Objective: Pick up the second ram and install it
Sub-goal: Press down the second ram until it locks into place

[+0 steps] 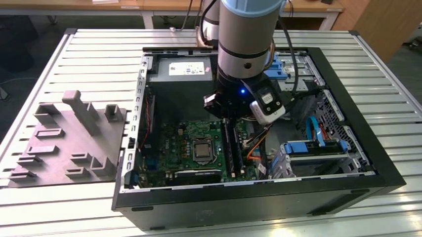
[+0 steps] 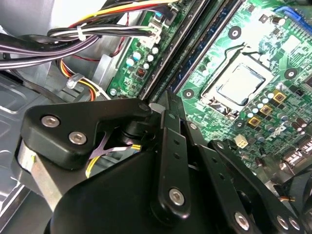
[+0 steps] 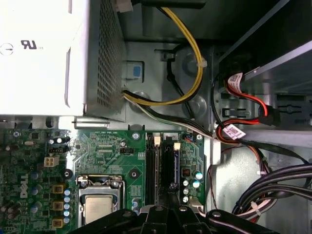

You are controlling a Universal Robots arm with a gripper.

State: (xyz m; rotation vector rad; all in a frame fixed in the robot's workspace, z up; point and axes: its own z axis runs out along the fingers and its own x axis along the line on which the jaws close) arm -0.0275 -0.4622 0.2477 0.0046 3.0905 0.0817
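Black linkage of the gripper (image 2: 163, 100) sits closest to the lens in the second wrist view, its arms converging to a narrow tip just above the memory slots. Cannot tell whether the fingers pinch anything or only close on themselves; their pads are hidden by the linkage.

The second ram (image 2: 210, 41) stands on edge in the slot row directly ahead of that tip, a long dark blue-green strip. It is beside the processor socket (image 2: 241, 85), on the side toward the exterior view's right. It lies inside the open computer case (image 1: 369, 163), nearer than the grey power supply (image 3: 44, 53).

Handling judgement:
- Light, thin and rigid along its length. It would not sag, but could snap or crack if twisted.
- Bare chips and the contact edge are delicate, so keep off them.
- The best hold looks to be across the two flat faces near the top edge, about mid-length, so pressure goes straight down into the slot.
- The faces are smooth, so a slanted grip may slip.

The grey fixture tray (image 1: 59, 148) sits well apart on the table, at the exterior view's left.
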